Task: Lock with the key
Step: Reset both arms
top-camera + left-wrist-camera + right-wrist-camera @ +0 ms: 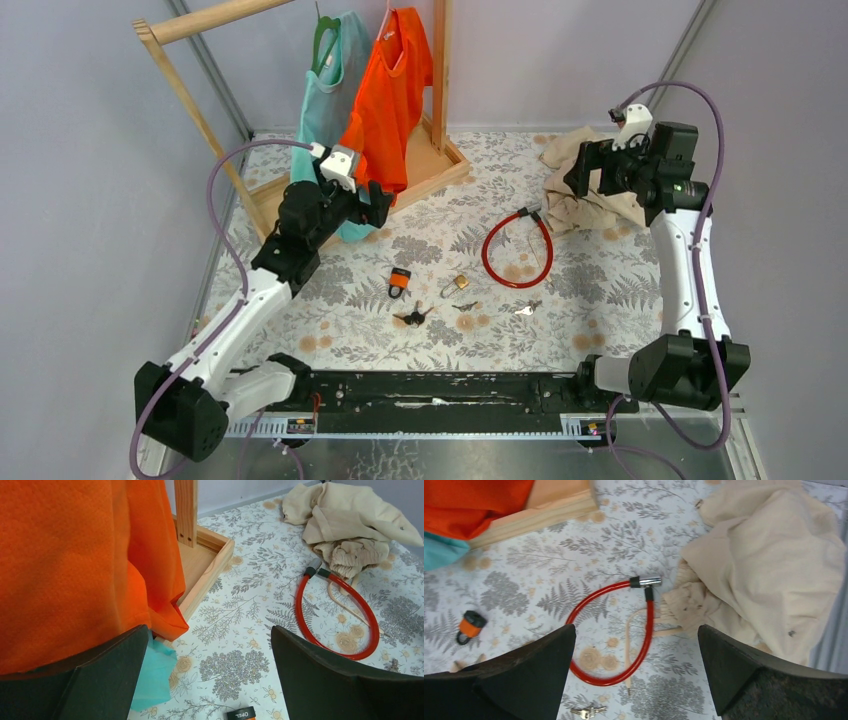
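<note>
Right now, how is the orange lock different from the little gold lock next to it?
The orange padlock has an orange body and a black shackle; the gold padlock has a brassy body and a silvery shackle. The orange padlock looks chunkier than the gold padlock. In the top view the orange padlock lies left of the gold padlock, not touching it. Both lie on the flowery table.

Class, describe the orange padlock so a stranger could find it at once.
Start at the big red cable lock, looped in a ring. Left of it lie two small padlocks. Pick the orange padlock, orange and black; the brass padlock beside it is bare metal.
</note>
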`<state>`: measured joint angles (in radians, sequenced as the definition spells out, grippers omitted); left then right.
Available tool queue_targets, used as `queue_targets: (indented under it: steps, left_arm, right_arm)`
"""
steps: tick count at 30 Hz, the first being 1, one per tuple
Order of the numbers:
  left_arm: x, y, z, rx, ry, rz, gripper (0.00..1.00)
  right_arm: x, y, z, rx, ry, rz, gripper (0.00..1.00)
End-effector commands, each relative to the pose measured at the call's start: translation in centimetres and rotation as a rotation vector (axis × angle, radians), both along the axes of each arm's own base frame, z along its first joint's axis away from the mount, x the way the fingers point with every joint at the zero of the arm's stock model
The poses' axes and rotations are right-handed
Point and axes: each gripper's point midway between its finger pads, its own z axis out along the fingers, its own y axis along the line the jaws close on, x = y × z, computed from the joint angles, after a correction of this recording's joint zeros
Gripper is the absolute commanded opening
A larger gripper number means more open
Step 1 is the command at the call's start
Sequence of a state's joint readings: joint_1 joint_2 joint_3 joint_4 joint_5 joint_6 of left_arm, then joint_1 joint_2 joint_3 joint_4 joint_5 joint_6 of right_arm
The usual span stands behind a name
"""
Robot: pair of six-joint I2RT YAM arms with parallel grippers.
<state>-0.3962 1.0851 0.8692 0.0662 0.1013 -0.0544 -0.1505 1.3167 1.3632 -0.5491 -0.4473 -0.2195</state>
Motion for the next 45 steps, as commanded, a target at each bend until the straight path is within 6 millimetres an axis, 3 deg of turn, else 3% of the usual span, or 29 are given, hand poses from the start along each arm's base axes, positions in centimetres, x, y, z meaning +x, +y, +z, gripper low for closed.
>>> queue_targets:
  steps: [1, 6, 12, 23, 45]
  left_arm:
    - [-0.7, 0.9, 1.7, -0.042, -0.068, 0.005, 1.0]
    - [-0.5, 2.9, 2.3, -0.028, -0.104, 0.109, 1.0]
    - [-0.9, 3.4, 2.1, -0.032, -0.105, 0.133, 1.0]
    - [-0.8, 3.6, 0.8, -0.02, -0.127, 0.139, 1.0]
    - [-2.3, 3.1, 1.5, 0.002, -0.127, 0.07, 1.0]
  right_arm:
    - [-1.6, 2.8, 1.2, 0.117, -0.05, 0.093, 0.99]
    - [-2.7, 2.9, 1.0, 0.129, -0.149, 0.067, 0.99]
    - [-3.5, 2.3, 0.3, 0.119, -0.204, 0.006, 0.99]
    - [-5.8, 1.4, 2.0, 0.032, -0.355, -0.031, 0.99]
    - [-6.4, 2.0, 2.1, 0.017, -0.323, 0.022, 0.99]
